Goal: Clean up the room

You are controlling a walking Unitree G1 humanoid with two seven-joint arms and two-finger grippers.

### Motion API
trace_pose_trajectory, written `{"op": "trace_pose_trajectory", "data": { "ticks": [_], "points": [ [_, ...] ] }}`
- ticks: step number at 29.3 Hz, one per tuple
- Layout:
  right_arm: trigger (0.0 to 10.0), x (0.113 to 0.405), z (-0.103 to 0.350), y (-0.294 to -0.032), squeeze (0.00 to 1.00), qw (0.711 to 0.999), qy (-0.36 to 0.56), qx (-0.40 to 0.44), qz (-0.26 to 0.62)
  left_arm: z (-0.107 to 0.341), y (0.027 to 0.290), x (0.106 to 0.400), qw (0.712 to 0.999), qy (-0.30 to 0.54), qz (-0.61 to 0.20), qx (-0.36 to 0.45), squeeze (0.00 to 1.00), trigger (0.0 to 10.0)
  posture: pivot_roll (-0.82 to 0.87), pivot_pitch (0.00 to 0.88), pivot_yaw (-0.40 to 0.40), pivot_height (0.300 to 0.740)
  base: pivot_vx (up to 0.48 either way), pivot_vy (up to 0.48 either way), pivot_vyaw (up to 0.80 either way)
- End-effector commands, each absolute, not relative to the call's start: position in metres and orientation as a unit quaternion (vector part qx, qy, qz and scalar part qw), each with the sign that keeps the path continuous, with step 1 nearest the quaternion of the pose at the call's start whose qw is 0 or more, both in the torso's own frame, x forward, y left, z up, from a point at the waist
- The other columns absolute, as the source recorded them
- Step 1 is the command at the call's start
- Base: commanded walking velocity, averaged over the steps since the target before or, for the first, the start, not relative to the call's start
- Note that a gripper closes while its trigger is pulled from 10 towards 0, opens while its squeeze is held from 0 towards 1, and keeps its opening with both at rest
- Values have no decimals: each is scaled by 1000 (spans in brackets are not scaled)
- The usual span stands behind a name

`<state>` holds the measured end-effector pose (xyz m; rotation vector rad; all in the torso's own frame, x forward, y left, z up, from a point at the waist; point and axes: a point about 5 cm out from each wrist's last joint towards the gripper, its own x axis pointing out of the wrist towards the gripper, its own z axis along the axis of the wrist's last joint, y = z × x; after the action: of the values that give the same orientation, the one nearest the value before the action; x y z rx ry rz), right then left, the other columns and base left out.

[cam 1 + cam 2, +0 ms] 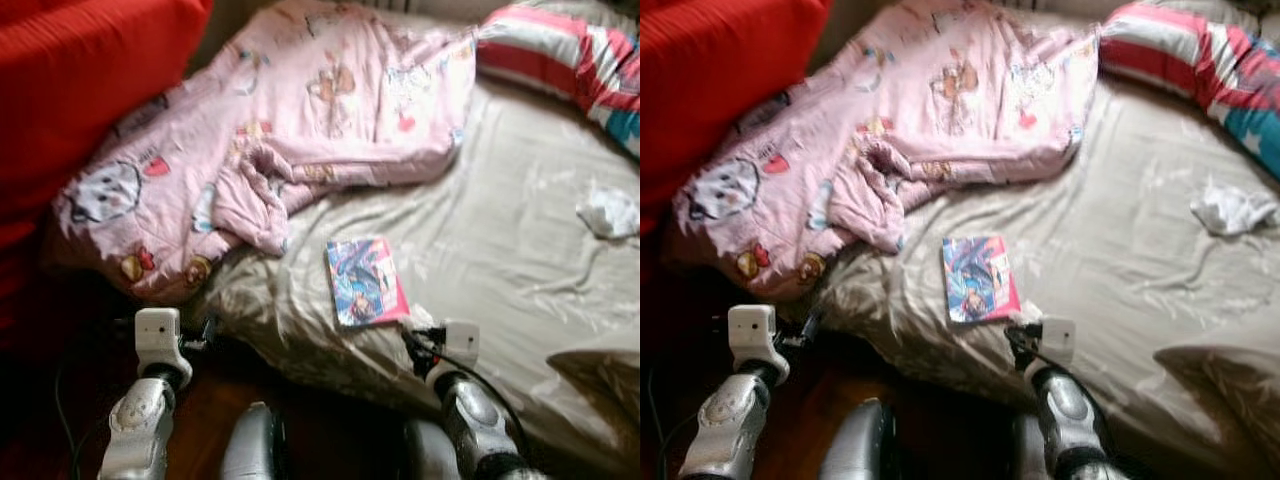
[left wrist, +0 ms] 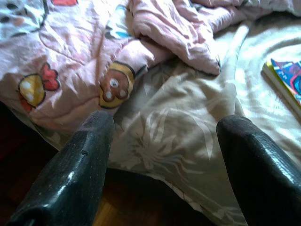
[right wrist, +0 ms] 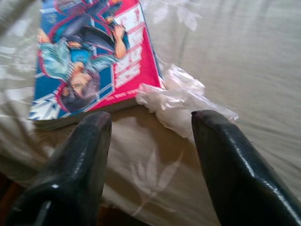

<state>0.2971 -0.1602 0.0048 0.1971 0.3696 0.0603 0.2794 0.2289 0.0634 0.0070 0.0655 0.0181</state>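
Note:
A colourful comic book (image 1: 365,282) lies flat on the beige bed sheet (image 1: 500,270) near the bed's front edge. Beside its near right corner sits a crumpled clear plastic wrapper (image 3: 181,96). My right gripper (image 3: 148,120) hovers open just short of the wrapper, its fingers (image 3: 75,169) spread over the sheet below the book (image 3: 89,56). A crumpled white tissue (image 1: 608,212) lies far right on the bed. My left gripper (image 2: 164,122) is open at the bed's front edge, facing the pink cartoon quilt (image 2: 141,37).
The pink quilt (image 1: 300,120) is heaped over the bed's left and back. A striped pillow (image 1: 570,55) lies at the back right. A red cushion (image 1: 80,80) stands to the left. Dark wooden floor (image 1: 320,430) shows below the bed edge.

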Motion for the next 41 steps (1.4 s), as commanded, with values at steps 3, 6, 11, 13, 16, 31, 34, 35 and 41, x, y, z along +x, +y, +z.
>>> {"op": "trace_pose_trajectory", "data": {
  "ticks": [3,6,11,13,16,31,34,35,41],
  "points": [
    [10000,303,9,-156,1000,977,189,95,30,62,239,275,999,42,32,-10,0,10000,135,351,38,627,0,0,0],
    [10000,311,17,-155,812,979,176,94,27,67,239,275,998,38,38,-18,0,10000,140,353,38,627,0,0,0],
    [10000,320,27,-159,12,982,162,93,11,75,236,276,999,29,32,-24,0,10000,150,401,46,627,0,0,0],
    [10000,323,30,-162,612,983,160,87,2,77,234,274,999,27,31,-28,0,10000,150,411,46,627,0,0,0],
    [10000,328,35,-166,1000,984,155,84,-7,79,232,274,999,27,29,-31,0,10000,149,425,48,627,0,0,0],
    [10000,334,39,-185,0,977,190,82,-54,76,230,247,997,59,28,-32,0,10000,173,489,64,627,0,0,0],
    [431,334,39,-189,0,974,192,95,-67,75,232,242,997,67,32,-31,0,10000,181,495,64,627,0,0,0],
    [0,334,39,-190,0,974,193,95,-68,75,233,241,997,68,33,-30,0,10000,181,495,64,627,0,0,0],
    [0,335,40,-190,0,975,187,98,-64,76,235,237,996,71,41,-29,0,10000,183,492,56,627,0,0,0]
  ]
}}
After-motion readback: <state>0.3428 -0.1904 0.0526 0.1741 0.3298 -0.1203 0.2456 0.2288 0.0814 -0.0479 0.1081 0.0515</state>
